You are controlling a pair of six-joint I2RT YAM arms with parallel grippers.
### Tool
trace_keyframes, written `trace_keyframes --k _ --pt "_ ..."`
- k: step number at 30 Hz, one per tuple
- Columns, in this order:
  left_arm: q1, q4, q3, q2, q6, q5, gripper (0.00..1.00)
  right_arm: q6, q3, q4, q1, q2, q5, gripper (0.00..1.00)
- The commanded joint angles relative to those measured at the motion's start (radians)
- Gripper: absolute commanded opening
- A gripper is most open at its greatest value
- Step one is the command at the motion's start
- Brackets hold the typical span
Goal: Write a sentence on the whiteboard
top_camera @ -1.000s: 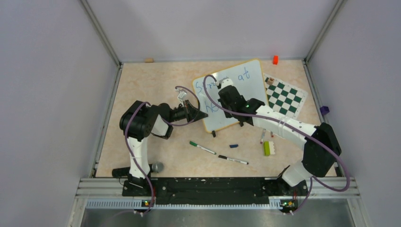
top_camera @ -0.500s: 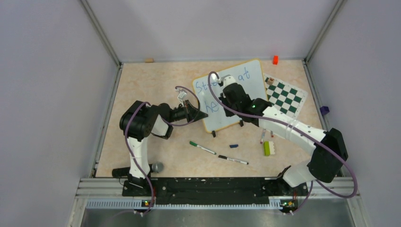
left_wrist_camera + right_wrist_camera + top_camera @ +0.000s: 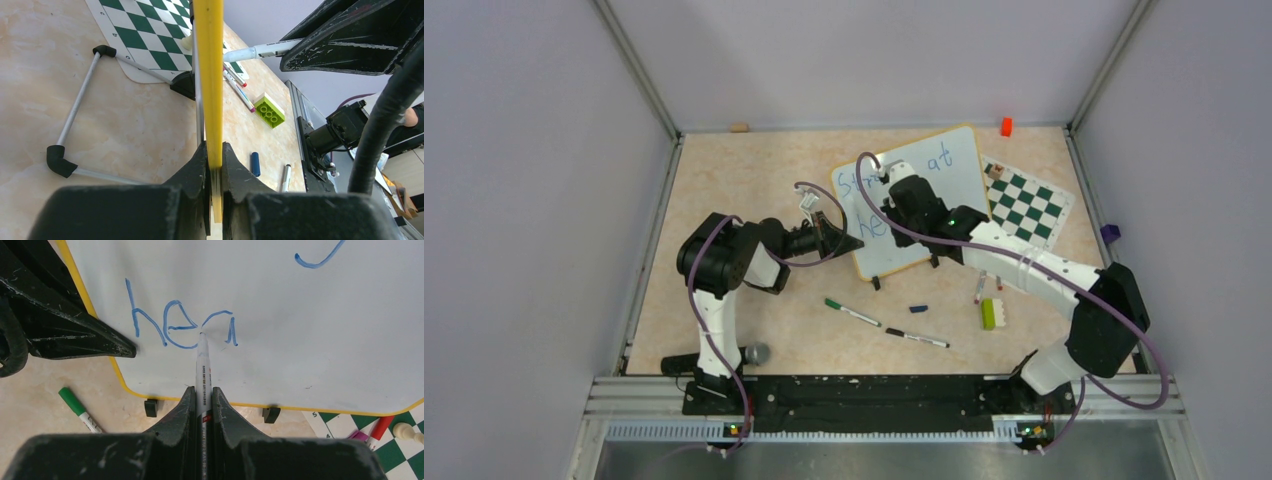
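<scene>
We are clamping our left hand (image 3: 214, 155) on the left edge of the large white rounded-corner whiteboard with the thin yellow rim (image 3: 962, 188), both fingers pressing flat on the rim, seen edge-on in the left wrist view. The board is standing propped on its two small black clip feet at the far middle of the beige surface (image 3: 744, 180), just beside the green-and-white checkered chessboard (image 3: 1027, 207).

Our right hand (image 3: 202, 396) is gripping a slim white-barrelled marker (image 3: 203, 367), the barrel sitting snug between the fingers. The tip is touching the board at the third letter of the lower line of the blue handwritten sentence (image 3: 175, 330), which is reading "hea" so far. "Str" and "at" are showing on the upper line; the arm is hiding the part between.

Judging how it handles:
- The board is looking thin, stiff and light, with a slick face.
- It is likely sliding or tipping back under pen pressure.
- So we are taking it by the rim, low on the left side, clear of the writing.
- The marker is smooth and narrow, so we are holding mid-barrel and pressing lightly.
</scene>
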Motion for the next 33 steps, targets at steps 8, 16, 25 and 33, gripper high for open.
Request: trace_keyframes --k 8,16,25,33 --pt "-0.036 0.059 -0.002 -0.008 0.069 0.094 0.00 -0.003 0.048 0.080 -0.011 -0.010 0.082 0.00" --pt "-0.037 0.059 -0.001 -0.008 0.069 0.093 0.00 0.006 0.045 0.081 -0.010 -0.019 0.147 0.00" --pt "-0.037 0.059 -0.001 -0.009 0.069 0.095 0.00 0.001 0.046 0.099 -0.011 -0.006 0.130 0.00" --pt "-0.037 0.059 -0.001 -0.008 0.068 0.095 0.00 -0.004 0.048 0.099 -0.011 0.005 0.066 0.00"
